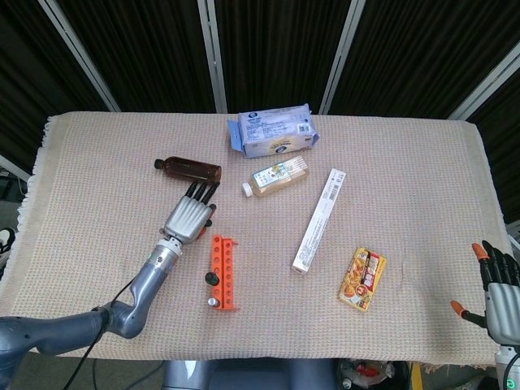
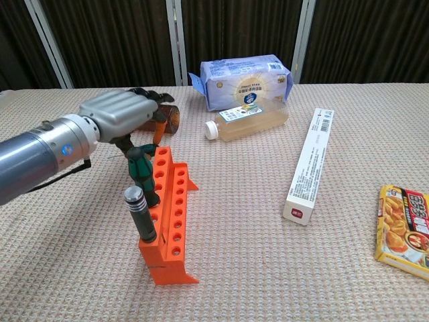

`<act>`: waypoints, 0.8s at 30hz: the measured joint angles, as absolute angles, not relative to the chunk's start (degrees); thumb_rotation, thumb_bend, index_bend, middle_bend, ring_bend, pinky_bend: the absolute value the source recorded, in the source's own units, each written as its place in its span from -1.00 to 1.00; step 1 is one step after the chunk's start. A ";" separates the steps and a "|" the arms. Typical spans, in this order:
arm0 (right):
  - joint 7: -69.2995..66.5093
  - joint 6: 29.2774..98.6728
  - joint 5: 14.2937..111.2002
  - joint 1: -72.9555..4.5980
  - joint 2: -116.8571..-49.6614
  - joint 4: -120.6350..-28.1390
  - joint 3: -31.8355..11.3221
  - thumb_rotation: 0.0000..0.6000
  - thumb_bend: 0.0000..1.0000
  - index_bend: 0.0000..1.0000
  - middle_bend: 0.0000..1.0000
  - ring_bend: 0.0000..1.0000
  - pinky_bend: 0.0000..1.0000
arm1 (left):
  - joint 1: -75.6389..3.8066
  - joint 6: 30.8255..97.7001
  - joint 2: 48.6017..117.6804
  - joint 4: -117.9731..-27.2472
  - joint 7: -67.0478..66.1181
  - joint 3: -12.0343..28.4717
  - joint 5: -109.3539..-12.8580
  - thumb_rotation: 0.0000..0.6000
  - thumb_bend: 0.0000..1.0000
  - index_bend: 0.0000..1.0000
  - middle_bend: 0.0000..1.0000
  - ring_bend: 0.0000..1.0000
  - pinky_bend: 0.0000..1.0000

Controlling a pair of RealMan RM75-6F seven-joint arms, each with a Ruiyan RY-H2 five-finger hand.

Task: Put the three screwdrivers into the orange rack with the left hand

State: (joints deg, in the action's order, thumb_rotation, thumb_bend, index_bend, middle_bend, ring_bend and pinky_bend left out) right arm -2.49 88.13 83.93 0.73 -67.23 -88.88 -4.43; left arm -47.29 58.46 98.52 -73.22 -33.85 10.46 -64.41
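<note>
Orange rack (image 2: 171,218) sits lower left of centre in chest view w/ two screwdrivers upright in it: grey-capped one (image 2: 139,213) at the near end, green-handled one (image 2: 142,176) just behind. Left hand (image 2: 117,114) hovers beyond the green handle, fingers curled round another screwdriver; whether it actually grips, can't tell. Brown bottle (image 1: 191,169) lies just beyond the hand. Further up-frame: clear bottle (image 1: 276,179), blue packet (image 1: 272,132). Long white box (image 1: 319,219) right of centre, yellow snack pack (image 1: 362,279) lower right. Right hand (image 1: 500,288) at lower right corner of head view, fingers spread, holding nothing. Surface (image 1: 106,162) covered in beige woven cloth; dark curtains w/ pale rails behind.
</note>
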 measured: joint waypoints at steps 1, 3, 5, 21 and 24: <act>-2.50 88.02 83.97 0.63 -67.29 -88.86 -4.45 1.00 -1.00 -1.00 -1.00 -1.00 -1.00 | -46.68 59.16 97.33 -75.34 -31.79 10.92 -64.69 1.00 -0.17 0.24 -0.99 -1.00 -1.00; -2.53 87.77 84.03 0.44 -67.44 -88.77 -4.47 1.00 -1.00 -1.00 -1.00 -1.00 -1.00 | -45.14 60.58 94.40 -80.17 -26.44 11.91 -65.38 1.00 -0.17 0.25 -0.98 -1.00 -1.00; -2.57 87.58 84.09 0.30 -67.55 -88.68 -4.46 1.00 -1.00 -1.00 -1.00 -1.00 -1.00 | -43.54 61.73 91.50 -84.07 -20.78 12.84 -66.02 1.00 -0.17 0.25 -0.96 -1.00 -1.00; -2.73 87.14 84.30 -0.10 -67.89 -88.32 -4.36 1.00 -1.00 -1.00 -1.00 -1.00 -1.00 | -34.83 59.22 76.99 -101.41 23.07 16.37 -71.08 1.00 -0.17 0.24 -0.94 -1.00 -1.00; -2.72 87.25 84.20 -0.03 -67.85 -88.31 -4.37 1.00 -1.00 -1.00 -1.00 -1.00 -1.00 | -34.52 57.70 76.30 -102.40 27.78 16.36 -73.09 1.00 -0.17 0.24 -0.94 -1.00 -1.00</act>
